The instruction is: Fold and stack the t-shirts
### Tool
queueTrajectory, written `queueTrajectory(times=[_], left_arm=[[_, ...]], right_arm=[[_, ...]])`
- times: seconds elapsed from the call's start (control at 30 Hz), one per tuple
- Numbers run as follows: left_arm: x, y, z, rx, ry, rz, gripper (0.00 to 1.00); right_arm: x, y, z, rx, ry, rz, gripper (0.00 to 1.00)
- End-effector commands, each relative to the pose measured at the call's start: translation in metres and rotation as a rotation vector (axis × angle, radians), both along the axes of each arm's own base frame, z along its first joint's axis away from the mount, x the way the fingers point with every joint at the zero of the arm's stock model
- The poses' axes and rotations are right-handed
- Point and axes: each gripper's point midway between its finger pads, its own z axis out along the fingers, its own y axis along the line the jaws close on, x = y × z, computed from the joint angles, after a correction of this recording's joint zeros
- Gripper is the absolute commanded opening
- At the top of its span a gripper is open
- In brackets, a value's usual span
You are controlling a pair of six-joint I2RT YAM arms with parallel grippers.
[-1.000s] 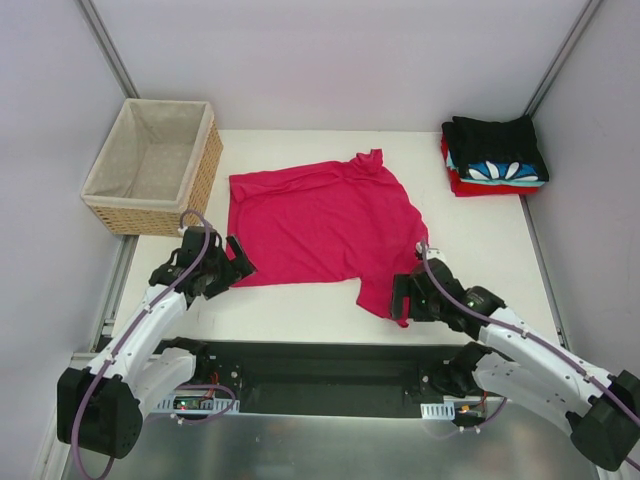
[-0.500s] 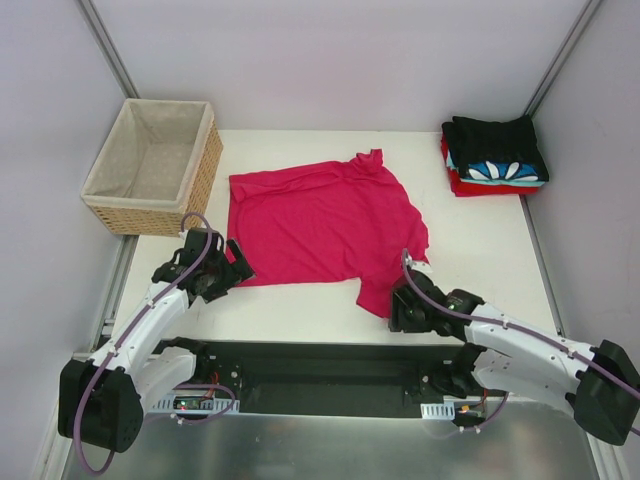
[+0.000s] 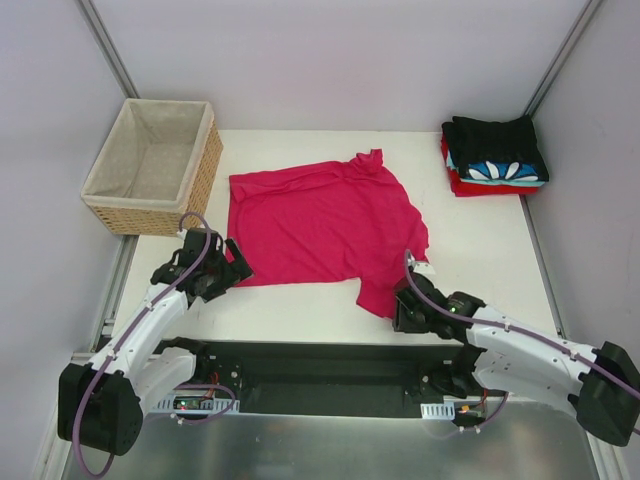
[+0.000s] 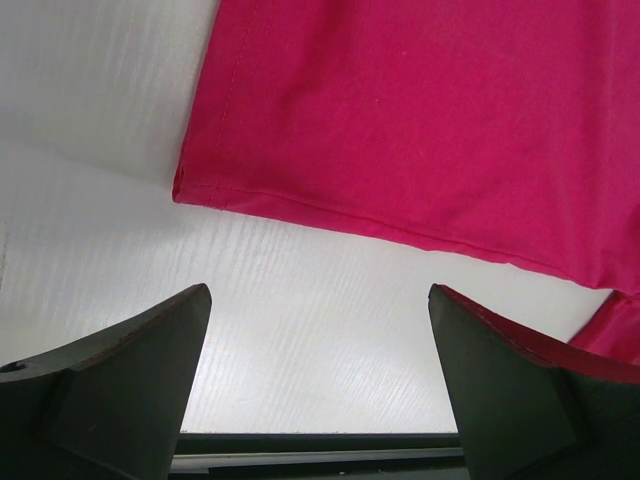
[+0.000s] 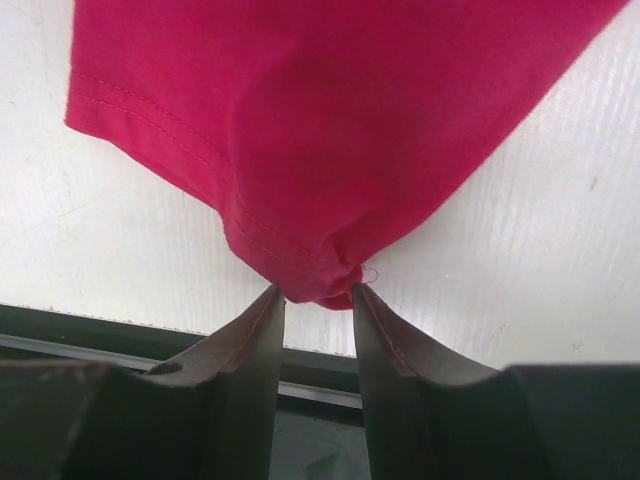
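Bright, even overhead light; shadows on the table (image 3: 480, 240) were soft & faint. Wrist cams showed mild glare twd table's near edge; pics sharp overall.

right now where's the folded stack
In the top view the folded stack sits at the far right corner of the table, right of the spread pink tee and apart from it, opposite the basket at far left.

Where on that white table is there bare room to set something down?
Bare table lies between the pink tee and the folded stack, and along the near edge between left gripper and right gripper. Crowded at the tee's near corners.
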Motion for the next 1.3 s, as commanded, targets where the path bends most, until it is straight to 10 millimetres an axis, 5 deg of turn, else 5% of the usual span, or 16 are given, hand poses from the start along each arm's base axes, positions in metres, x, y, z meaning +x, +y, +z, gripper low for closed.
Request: queueTrajectory(times=[0.0, 0.33, 0.93, 1.13, 1.27], left_arm=[[-0.001, 0.003, 0.004, 0.021, -0.012, 0.003, 0.9], [0.0, 0.002, 0.004, 0.021, -0.006, 0.0, 0.9], [-0.002, 0.009, -0.001, 0.061, 0.003, 0.011, 0.9], [-0.001, 0.01, -0.002, 0.069, 0.007, 0.011, 0.9], [-0.001, 0.011, -0.003, 0.074, 0.009, 0.015, 0.9]], right_arm=[[-0.004, -0.017, -0.002, -0.044, -0.008, -0.039, 0.37], [-0.004, -0.026, 0.004, -0.074, -0.029, -0.055, 0.44], [0.007, 0.002, -0.006, -0.061, -0.007, -0.007, 0.36], [0.011, 0.008, -0.008, -0.07, -0.003, 0.012, 0.3], [0.012, 0.013, -0.009, -0.073, 0.002, 0.028, 0.13]])
